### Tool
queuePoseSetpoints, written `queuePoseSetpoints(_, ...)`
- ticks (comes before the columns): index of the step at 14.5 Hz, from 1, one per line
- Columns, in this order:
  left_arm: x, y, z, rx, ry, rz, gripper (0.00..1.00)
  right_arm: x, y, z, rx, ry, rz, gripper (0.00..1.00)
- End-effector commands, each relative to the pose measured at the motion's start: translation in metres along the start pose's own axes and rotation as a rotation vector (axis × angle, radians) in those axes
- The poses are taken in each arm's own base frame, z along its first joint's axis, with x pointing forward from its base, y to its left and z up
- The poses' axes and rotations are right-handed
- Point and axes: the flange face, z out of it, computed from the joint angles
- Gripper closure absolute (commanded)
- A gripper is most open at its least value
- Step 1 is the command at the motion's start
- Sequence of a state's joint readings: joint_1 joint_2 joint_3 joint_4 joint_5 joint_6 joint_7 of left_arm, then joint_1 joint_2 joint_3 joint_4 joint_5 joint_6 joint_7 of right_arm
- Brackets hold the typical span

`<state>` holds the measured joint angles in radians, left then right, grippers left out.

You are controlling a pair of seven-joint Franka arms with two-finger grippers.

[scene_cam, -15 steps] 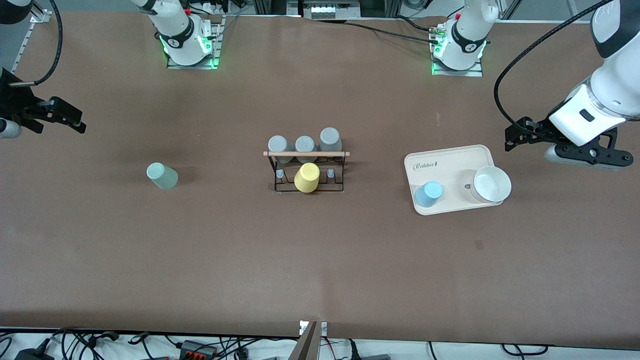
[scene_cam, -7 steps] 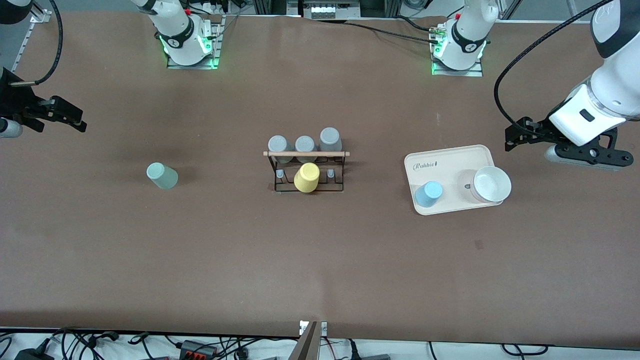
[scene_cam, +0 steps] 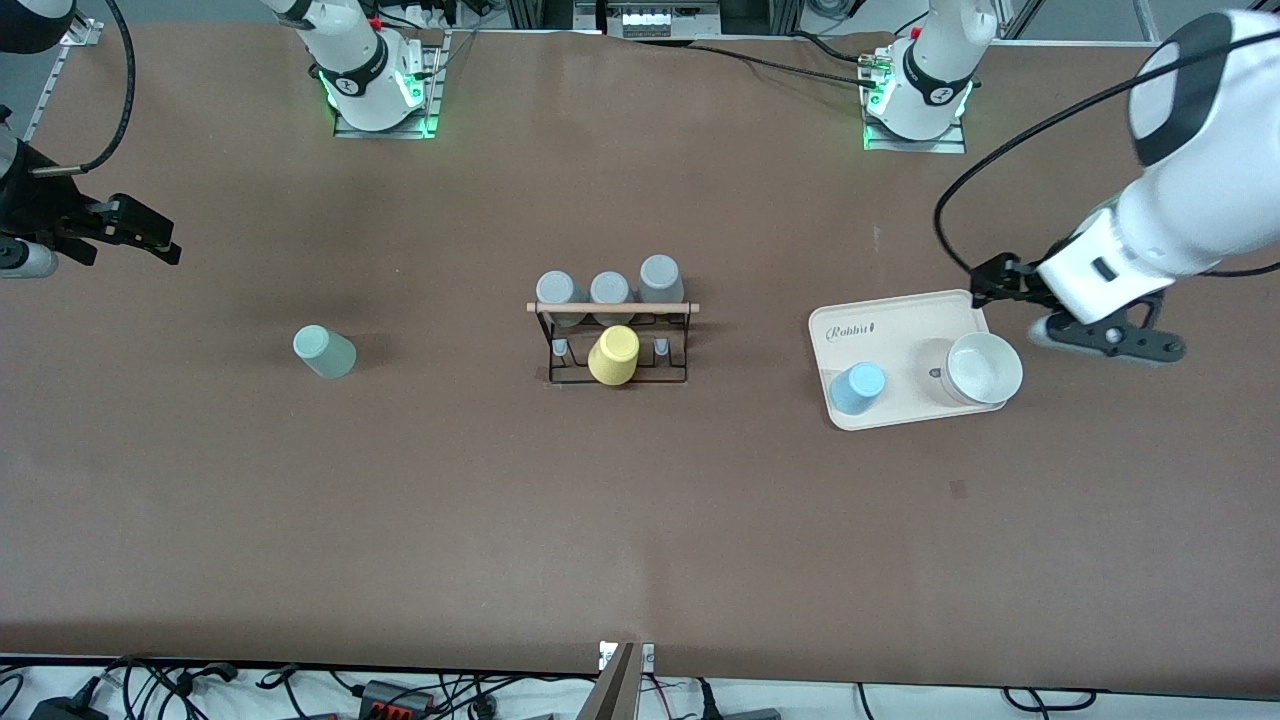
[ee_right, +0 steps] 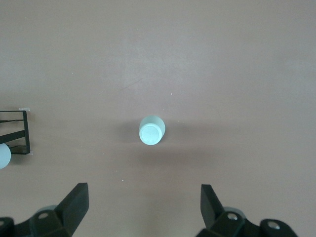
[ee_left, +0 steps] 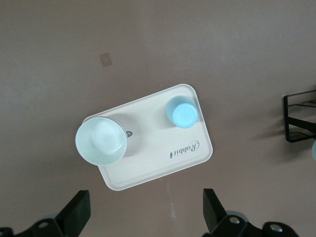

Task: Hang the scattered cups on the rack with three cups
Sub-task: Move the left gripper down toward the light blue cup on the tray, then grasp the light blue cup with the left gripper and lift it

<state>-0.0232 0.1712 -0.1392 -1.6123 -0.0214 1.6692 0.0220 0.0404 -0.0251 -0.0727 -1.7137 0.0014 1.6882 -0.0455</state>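
The brown bench (scene_cam: pixel 640 520) fills the front view. At the right edge of the frame the left arm has swung lower and inward since a second ago, so the left end effector (scene_cam: pixel 1075 325) now hangs over the bench just beside the cream tray (scene_cam: pixel 900 320), fingers apart, nothing held. At the left edge the right end effector (scene_cam: pixel 100 232) has barely shifted, fingers also apart and empty. The rack (scene_cam: pixel 615 340) at frame centre carries three grey cups (scene_cam: pixel 610 287) and a yellow cup (scene_cam: pixel 613 355), unchanged. The white bowl (scene_cam: pixel 984 368) and light blue cup (scene_cam: pixel 858 388) sit on the tray; the mint green cup (scene_cam: pixel 323 351) stands at left centre, all unmoved.
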Motion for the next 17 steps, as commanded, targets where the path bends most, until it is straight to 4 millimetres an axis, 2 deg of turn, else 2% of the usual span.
queuePoseSetpoints(1, 0.006, 0.011, 0.008, 0.008, -0.027, 0.04, 0.0, -0.001, -0.001, 0.005, -0.013, -0.012, -0.007, 0.0)
queuePoseSetpoints(4, 0.011, 0.01, 0.021, 0.003, -0.05, 0.039, 0.0, 0.002, -0.001, 0.01, -0.014, -0.019, -0.005, 0.0)
queuePoseSetpoints(6, 0.018, 0.023, 0.042, 0.001, -0.085, 0.052, 0.0, 0.002, -0.001, 0.009, -0.012, -0.015, -0.005, 0.0)
queuePoseSetpoints(9, 0.024, 0.033, 0.054, 0.001, -0.096, 0.063, 0.0, 0.005, -0.001, 0.01, -0.013, -0.006, -0.005, 0.0)
queuePoseSetpoints(11, 0.033, 0.042, 0.077, -0.002, -0.117, 0.079, 0.0, 0.008, -0.001, 0.015, -0.013, -0.008, -0.005, 0.0)
queuePoseSetpoints(17, 0.07, 0.054, 0.172, -0.013, -0.112, 0.098, 0.0, 0.011, 0.001, 0.017, -0.014, -0.015, -0.002, 0.0)
